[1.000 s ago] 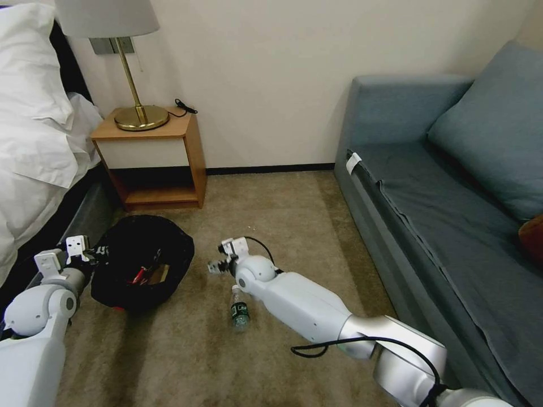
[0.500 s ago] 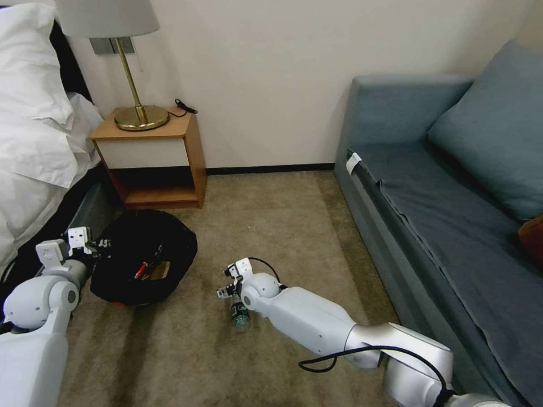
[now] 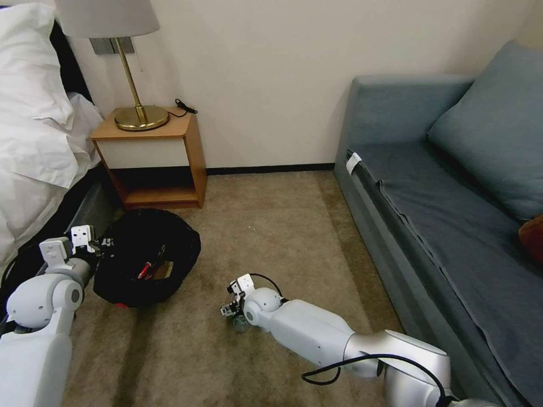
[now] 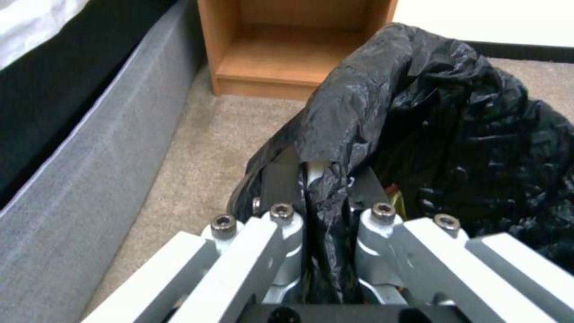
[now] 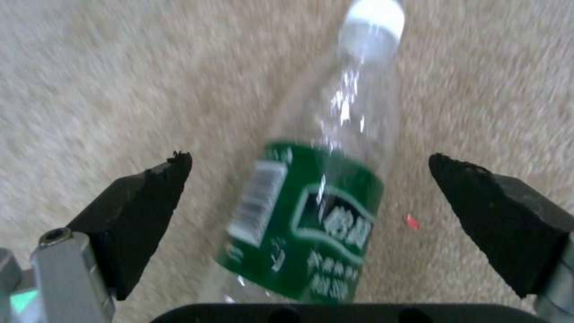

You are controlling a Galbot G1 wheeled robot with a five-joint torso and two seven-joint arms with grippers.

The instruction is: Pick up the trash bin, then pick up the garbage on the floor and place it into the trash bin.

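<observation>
Right arm: we have brought our right gripper (image 3: 229, 310) down to the carpet (image 3: 271, 226) over the last second; it now sits low on the clear plastic bottle (image 5: 323, 179), which the head view mostly hides behind the wrist.

Pincer, right: spread wide, one black pad (image 5: 141, 211) either side of the bottle's green label, neither touching it in the right wrist view.

What that means: we judge the reach done and the squeeze not yet made, so the bottle is framed but not held.

Bottle: lying on the carpet between the pads, white cap pointing away from the wrist.

Left arm: our left gripper (image 4: 317, 197) is clamped on the rim of the trash bin (image 3: 148, 257), black liner pinched between its fingers.

Bin: tilted beside the bed (image 3: 34, 135), in front of the nightstand (image 3: 151, 158); it has drifted slightly since a second ago.

Inside the bin: a red piece and a tan scrap show in the head view.

Against the earlier frame: the bottle lay in plain sight ahead of the right wrist; now the gripper covers it.

Remaining: by our reading, the bottle is the last litter left on the floor.
</observation>
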